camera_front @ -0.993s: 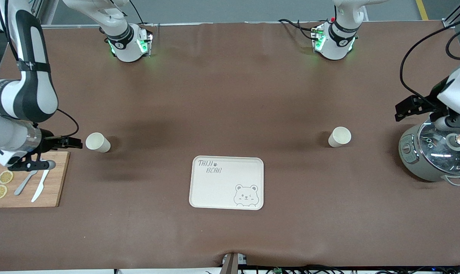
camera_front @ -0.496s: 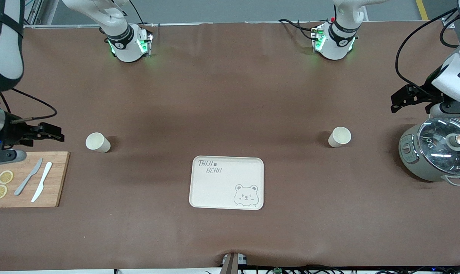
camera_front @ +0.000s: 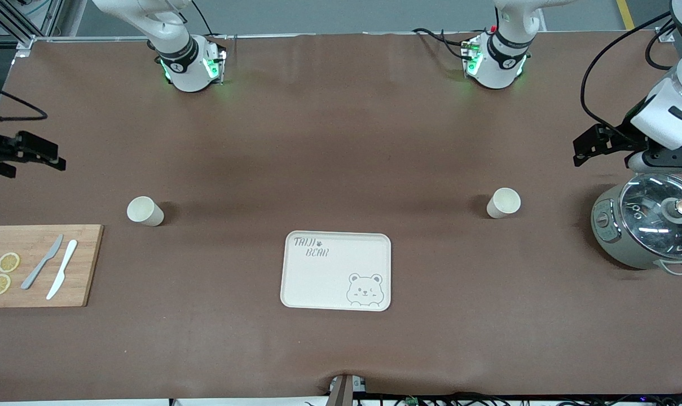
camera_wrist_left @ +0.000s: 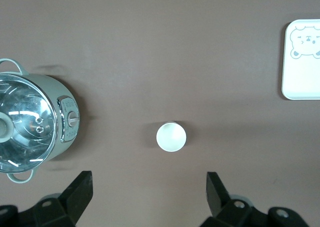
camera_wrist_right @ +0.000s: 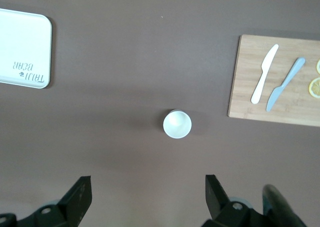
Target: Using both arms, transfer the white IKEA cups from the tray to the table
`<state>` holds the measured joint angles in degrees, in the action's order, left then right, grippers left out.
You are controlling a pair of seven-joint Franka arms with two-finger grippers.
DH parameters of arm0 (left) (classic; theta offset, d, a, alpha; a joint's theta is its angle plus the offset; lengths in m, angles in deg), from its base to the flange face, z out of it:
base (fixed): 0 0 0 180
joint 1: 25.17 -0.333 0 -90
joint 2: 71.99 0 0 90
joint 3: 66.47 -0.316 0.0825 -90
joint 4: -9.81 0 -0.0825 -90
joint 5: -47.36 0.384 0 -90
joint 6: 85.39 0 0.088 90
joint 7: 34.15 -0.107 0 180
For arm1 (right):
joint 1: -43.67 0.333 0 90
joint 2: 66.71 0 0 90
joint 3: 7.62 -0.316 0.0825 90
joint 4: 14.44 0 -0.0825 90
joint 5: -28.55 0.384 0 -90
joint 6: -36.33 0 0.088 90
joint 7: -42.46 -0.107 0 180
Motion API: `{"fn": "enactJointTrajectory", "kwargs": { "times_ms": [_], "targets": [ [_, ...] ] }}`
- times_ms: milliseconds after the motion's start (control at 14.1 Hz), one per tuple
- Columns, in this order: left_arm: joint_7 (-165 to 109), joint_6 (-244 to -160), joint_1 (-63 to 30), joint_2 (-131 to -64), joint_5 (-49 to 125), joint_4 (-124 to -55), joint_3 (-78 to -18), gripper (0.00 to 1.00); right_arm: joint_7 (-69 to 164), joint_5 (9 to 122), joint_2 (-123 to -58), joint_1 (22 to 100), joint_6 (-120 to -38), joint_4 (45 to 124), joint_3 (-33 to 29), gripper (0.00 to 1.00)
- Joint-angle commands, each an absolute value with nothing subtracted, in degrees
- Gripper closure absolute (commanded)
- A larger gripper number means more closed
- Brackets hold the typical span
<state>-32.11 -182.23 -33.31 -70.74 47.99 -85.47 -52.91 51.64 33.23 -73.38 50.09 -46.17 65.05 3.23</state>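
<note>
Two white IKEA cups stand upright on the brown table. One cup is toward the right arm's end and also shows in the right wrist view. The other cup is toward the left arm's end and shows in the left wrist view. My right gripper hangs open and empty high over the table, apart from its cup; it also shows in its wrist view. My left gripper is open and empty above the table beside the cooker, and shows in its wrist view.
A cream bear-print tray lies between the cups, nearer the front camera. A wooden cutting board with two knives and lemon slices lies at the right arm's end. A rice cooker with a glass lid stands at the left arm's end.
The right arm has lifted and drawn back. The right gripper rose off the cutting board and away from its cup. The left gripper barely moved. The cups have not moved.
</note>
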Motion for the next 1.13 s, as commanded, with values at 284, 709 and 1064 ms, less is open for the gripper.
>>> {"fn": "enactJointTrajectory", "kwargs": {
  "times_ms": [284, 709, 1064],
  "targets": [
    [-31.7, -182.2, -33.9, -69.4, 47.8, -86.5, -50.7, 0.00, 37.8, 33.2, -67.2, 45.4, -44.6, 69.8, -3.9, 0.00],
    [-31.7, -180.3, -33.8, -68.4, 47.7, -86.5, -49.9, 0.00, 41.5, 32.1, -65.6, 45.3, -45.0, 71.6, -3.8, 0.00],
    [-32.9, -178.9, -34.1, -69.0, 47.6, -85.0, -50.6, 0.00, 42.6, 31.9, -64.6, 45.7, -45.1, 71.8, -3.2, 0.00]
  ]
}}
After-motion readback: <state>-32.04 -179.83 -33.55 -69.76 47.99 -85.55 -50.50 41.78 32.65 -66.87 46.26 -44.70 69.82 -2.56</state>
